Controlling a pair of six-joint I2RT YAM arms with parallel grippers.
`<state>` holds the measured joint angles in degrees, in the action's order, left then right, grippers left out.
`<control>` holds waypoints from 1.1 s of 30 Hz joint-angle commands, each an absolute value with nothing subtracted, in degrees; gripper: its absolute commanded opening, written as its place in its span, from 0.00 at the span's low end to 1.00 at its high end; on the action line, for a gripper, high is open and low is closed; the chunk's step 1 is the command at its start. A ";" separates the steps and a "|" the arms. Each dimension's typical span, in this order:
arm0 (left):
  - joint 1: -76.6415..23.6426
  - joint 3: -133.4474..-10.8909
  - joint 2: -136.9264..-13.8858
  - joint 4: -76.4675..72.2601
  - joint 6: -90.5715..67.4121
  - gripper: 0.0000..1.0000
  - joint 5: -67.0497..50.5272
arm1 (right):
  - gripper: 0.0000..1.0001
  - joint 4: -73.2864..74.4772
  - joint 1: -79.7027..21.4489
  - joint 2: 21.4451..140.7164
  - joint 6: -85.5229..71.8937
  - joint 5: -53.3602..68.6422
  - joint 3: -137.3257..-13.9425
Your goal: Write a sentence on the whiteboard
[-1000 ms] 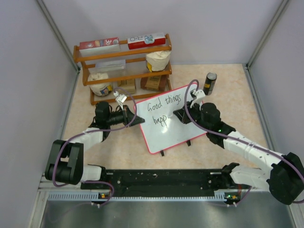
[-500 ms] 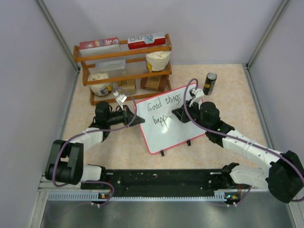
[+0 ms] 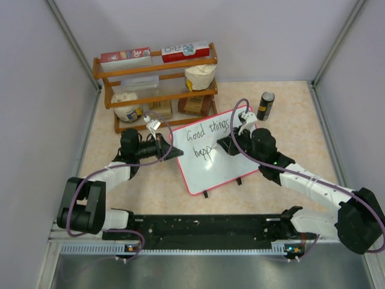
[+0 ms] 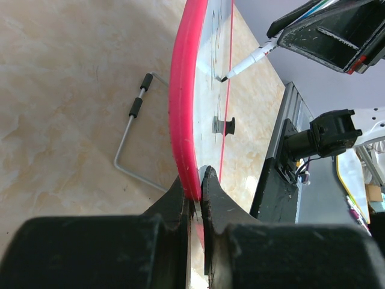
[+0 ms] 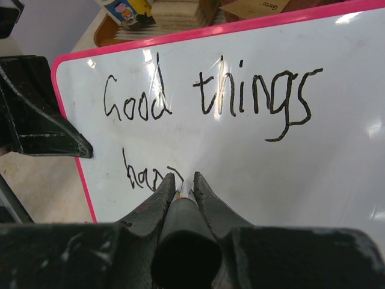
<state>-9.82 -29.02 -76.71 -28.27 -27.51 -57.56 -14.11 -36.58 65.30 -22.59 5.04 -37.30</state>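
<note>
Wooden rack (image 3: 155, 67) of packaged goods, dark can (image 3: 265, 106) to its right

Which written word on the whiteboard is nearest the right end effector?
The partial word "happ", alone on the lower line, directly in front of the right end effector; "Good" and "things" sit above.

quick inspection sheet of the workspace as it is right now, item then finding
surface: beige marbled table, no spills seen
job's things: whiteboard propped tilted; sentence reads "Good things", second line begun; marker tip at the board
clutter: wooden rack of boxes and bags, dark can, bent wire behind the board
grippers: left gripper shut on the whiteboard's pink edge; right gripper shut on the marker
cables: purple cable looped along each arm
surroundings: pale panel walls; boxes and other items beyond the table
</note>
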 commanded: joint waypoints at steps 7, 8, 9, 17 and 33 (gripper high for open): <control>-11.78 -25.93 -77.87 -22.85 -13.97 0.00 -56.25 | 0.00 -14.15 -36.30 64.25 -21.62 0.26 -39.72; -11.78 -25.93 -77.87 -22.85 -13.89 0.00 -56.34 | 0.00 -13.89 -36.30 64.25 -21.53 0.18 -39.81; -11.78 -25.93 -77.87 -22.85 -13.89 0.00 -56.34 | 0.00 -13.89 -36.21 64.34 -21.53 0.26 -39.81; -11.78 -25.93 -77.87 -22.85 -13.89 0.00 -56.43 | 0.00 -13.89 -36.30 64.16 -22.32 -3.16 -40.43; -11.78 -25.93 -77.78 -22.94 -13.89 0.00 -56.43 | 0.00 -13.80 -36.30 66.62 -22.24 3.25 -41.49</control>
